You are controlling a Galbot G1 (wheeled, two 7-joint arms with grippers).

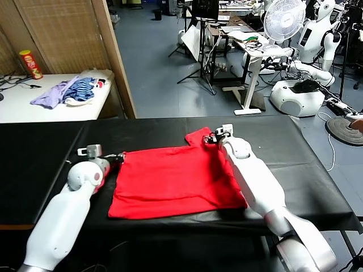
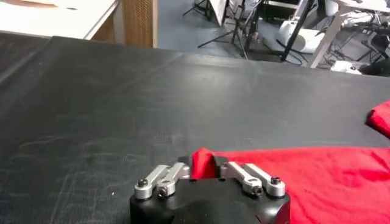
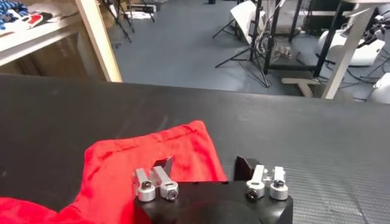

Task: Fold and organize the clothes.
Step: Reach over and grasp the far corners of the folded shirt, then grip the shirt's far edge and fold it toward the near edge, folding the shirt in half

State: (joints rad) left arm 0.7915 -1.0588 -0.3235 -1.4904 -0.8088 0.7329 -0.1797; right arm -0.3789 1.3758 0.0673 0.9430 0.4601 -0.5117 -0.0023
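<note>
head view showed me the red t-shirt (image 1: 173,181) lying flat on the black table (image 1: 45,164), one sleeve sticking out at its far right. my left gripper (image 1: 116,158) was at the shirt's far left corner, fingers pinched on a raised fold of red cloth. my right gripper (image 1: 212,137) sat at the far right sleeve; i could not tell its grip.

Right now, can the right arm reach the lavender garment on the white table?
Probably not: the right tool sits at the red T-shirt's sleeve; the lavender garment lies on a separate table, far left.
</note>
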